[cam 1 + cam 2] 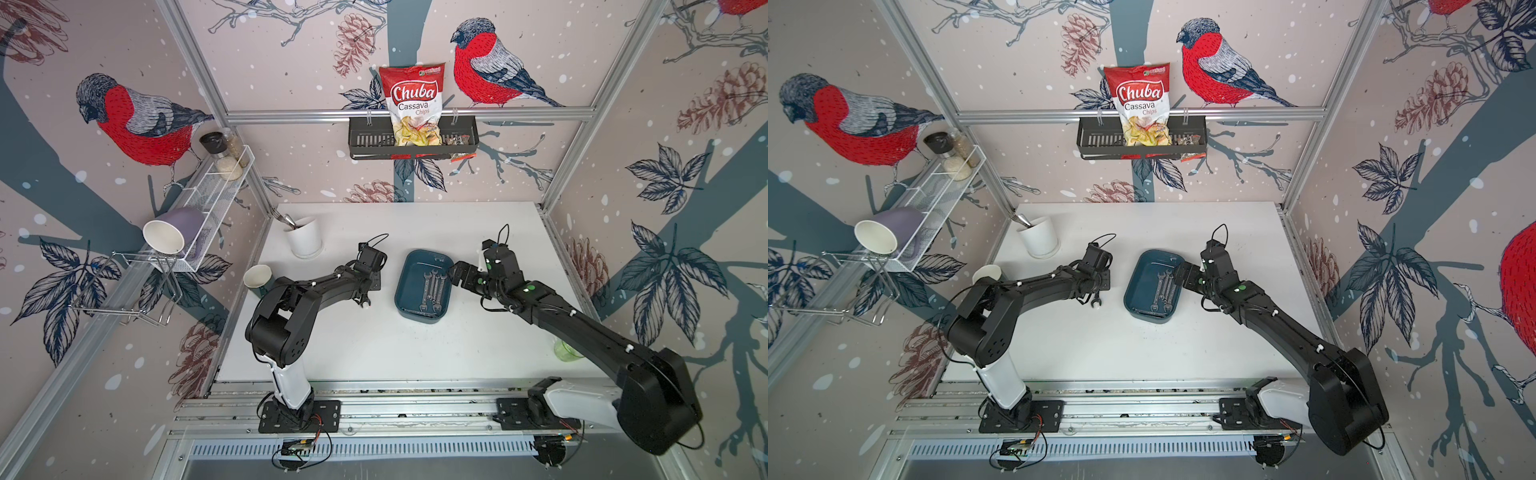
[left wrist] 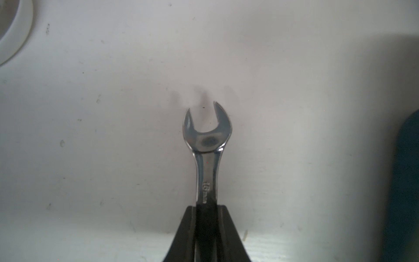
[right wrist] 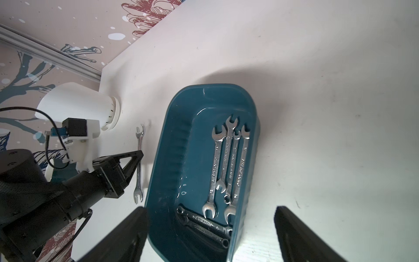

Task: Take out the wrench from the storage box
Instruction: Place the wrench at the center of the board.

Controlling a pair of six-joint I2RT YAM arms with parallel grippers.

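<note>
The teal-blue storage box point(image 1: 402, 286) point(image 1: 1136, 286) point(image 3: 176, 147) sits mid-table, and its edge shows in the left wrist view point(image 2: 408, 181). Several silver wrenches point(image 1: 432, 286) point(image 1: 1165, 287) point(image 3: 229, 163) lie inside, along its right side and near end. My left gripper point(image 1: 366, 289) point(image 2: 206, 207) point(image 3: 138, 156) is shut on the shank of one wrench point(image 2: 207, 136) point(image 3: 138, 163) point(image 1: 1096, 301). It holds that wrench low over the white table, just left of the box. My right gripper point(image 1: 455, 272) point(image 1: 1181, 272) point(image 3: 210, 211) hangs open above the box's right rim, with nothing in it.
A white utensil pot point(image 1: 306, 237) stands at the back left, with a dark green mug by the left arm's elbow. A green cup point(image 1: 565, 349) sits under the right arm. A black wall shelf point(image 1: 365, 143) holds a chips bag, and a white wire shelf point(image 1: 216, 195) hangs on the left wall.
</note>
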